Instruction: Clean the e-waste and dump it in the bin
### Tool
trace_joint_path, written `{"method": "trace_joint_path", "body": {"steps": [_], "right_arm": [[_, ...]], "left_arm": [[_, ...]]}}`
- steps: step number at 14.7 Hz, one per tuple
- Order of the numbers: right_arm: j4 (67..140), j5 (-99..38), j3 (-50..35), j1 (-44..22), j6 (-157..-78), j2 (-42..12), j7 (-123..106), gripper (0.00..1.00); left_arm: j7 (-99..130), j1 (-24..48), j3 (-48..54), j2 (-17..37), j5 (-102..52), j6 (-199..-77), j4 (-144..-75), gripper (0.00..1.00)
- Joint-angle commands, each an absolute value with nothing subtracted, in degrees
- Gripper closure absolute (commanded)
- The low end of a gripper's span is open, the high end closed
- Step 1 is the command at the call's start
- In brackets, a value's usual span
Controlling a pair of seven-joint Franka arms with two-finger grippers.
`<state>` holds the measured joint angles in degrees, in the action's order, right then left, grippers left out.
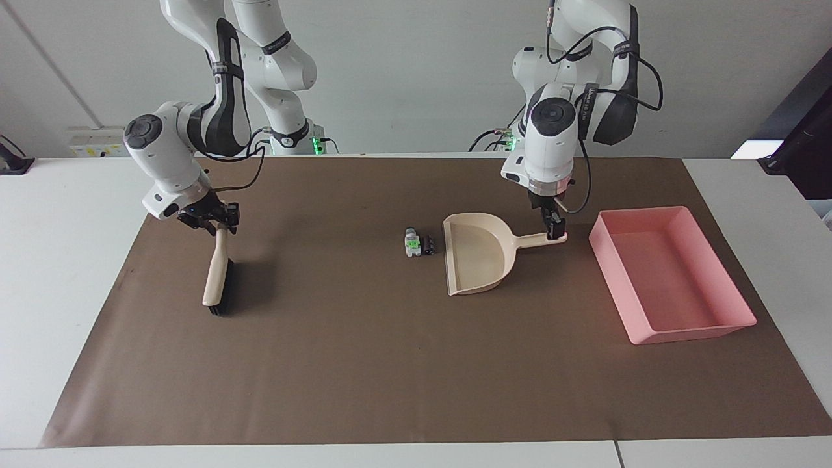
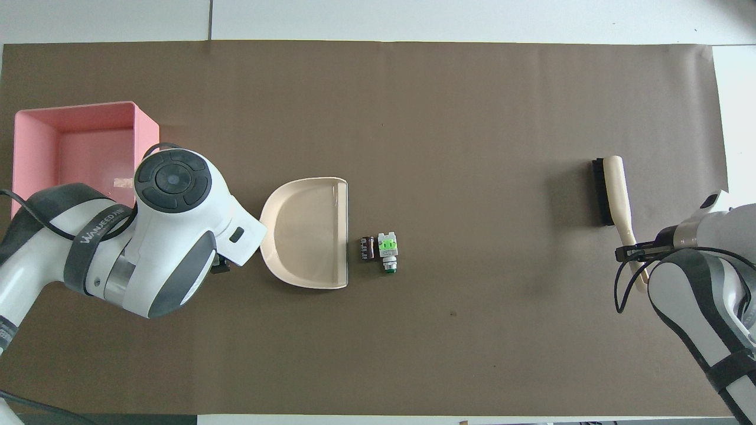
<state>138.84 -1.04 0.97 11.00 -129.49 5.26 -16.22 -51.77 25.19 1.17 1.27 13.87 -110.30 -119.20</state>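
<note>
we see right gripper [image 1: 220, 227] closing around brush [image 1: 216, 278] handle. left gripper [image 1: 556, 232] at dustpan [image 1: 478, 259] handle end, grip unclear. e-waste [image 1: 418, 242] beside dustpan mouth; bin [image 1: 669, 273] toward left arm's end.

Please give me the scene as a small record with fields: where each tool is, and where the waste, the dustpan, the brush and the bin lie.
right tool: at the brush handle's end, closing around it
left tool: at the dustpan handle's end, grip unclear
e-waste: two bits on the brown mat, just outside the dustpan's open mouth
bin: pink tray toward the left arm's end, nothing visible inside
brush: bristle end on the mat, toward the right arm's end
</note>
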Motion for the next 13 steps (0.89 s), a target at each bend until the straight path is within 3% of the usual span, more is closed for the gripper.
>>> {"method": "trace_joint_path", "body": {"steps": [1, 4, 6, 9, 13], "right_arm": [[139.57, -2.11, 0.44, 12.04, -129.99, 6.15, -16.53, 1.0], [137.82, -2.11, 0.44, 11.43, -128.33, 6.15, -14.77, 1.0], [134.41, -2.28, -0.35, 10.82, -123.25, 7.03, -10.66, 1.0], [129.56, -2.29, -1.14, 3.89, -114.46, 9.22, -1.36, 1.0], [129.02, -2.2, -1.14, -10.68, -111.09, 10.81, 15.94, 1.0]], "left_arm": [[-49.31, 27.51, 0.26, 2.89, 16.61, -112.85, -120.5, 0.07], [-43.87, 29.96, 0.26, 7.01, 20.81, -115.92, -120.59, 0.08], [-42.89, 30.32, 0.26, 7.38, 21.09, -116.1, -120.76, 0.09], [-42.89, 30.32, 0.26, 7.29, 21.09, -116.02, -121.55, 0.14], [-43.24, 29.97, 0.35, 7.12, 21.09, -115.84, -122.08, 0.25]]}}
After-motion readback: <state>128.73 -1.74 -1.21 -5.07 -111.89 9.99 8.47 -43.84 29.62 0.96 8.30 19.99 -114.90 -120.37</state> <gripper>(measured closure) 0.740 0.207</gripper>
